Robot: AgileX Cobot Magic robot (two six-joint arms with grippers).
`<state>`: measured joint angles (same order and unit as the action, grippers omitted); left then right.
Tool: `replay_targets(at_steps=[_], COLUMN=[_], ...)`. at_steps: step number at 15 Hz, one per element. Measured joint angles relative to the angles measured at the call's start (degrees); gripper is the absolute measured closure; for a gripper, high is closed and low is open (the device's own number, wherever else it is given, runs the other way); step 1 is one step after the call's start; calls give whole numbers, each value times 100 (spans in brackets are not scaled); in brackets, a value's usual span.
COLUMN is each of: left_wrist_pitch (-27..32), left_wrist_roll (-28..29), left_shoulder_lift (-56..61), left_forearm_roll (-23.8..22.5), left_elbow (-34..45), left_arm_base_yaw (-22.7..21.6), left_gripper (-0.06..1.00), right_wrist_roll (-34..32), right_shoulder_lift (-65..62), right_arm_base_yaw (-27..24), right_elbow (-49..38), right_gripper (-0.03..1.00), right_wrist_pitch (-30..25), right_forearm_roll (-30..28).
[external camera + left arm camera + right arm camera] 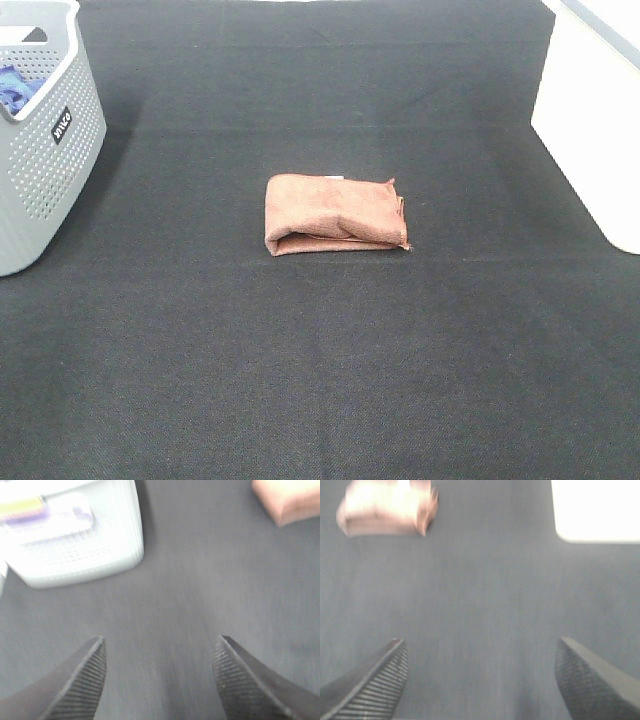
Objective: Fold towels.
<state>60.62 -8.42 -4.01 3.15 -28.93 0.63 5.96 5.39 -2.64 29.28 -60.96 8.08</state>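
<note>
Both pincers spread wide, holding nothing

The left gripper (160, 672) and right gripper (480, 677) hang over bare dark mat (320, 380), jaws apart; the folded reddish-brown towel (335, 214) lies at the mat's centre, well apart from both, between the grey basket (45, 150) and white box (590, 130)

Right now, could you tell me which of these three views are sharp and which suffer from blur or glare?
Exterior high view: sharp, evenly lit, the folded towel crisp with a thin shadow under it. Left wrist view: smeared, the basket washed out almost white. Right wrist view: soft and hazy, the towel pale and overexposed, the white box blown out to a featureless patch.
</note>
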Motion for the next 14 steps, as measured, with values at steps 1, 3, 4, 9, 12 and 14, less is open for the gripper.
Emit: replay_targets(at_steps=[1,3,4,9,12,14], left_wrist_pitch=[0,0,0,0,0,0], left_wrist_roll=[0,0,0,0,0,0], left_shoulder_lift=[264,418,418,418,418,418], left_forearm_roll=[0,0,0,0,0,0], left_elbow=[0,0,0,0,0,0], left_arm_base_yaw=[0,0,0,0,0,0], left_gripper=[34,34,34,34,34,34], right_wrist_roll=[0,0,0,0,0,0], right_shoulder_lift=[-235,-550,-567,-579,-579,-579], right_arm_base_yaw=[0,0,0,0,0,0], right_elbow=[0,0,-6,-11,-11,-11], right_gripper=[20,20,20,20,20,20], right_wrist_pitch=[0,-6,0,0,0,0], right_forearm_roll=[0,11,11,11,11,11])
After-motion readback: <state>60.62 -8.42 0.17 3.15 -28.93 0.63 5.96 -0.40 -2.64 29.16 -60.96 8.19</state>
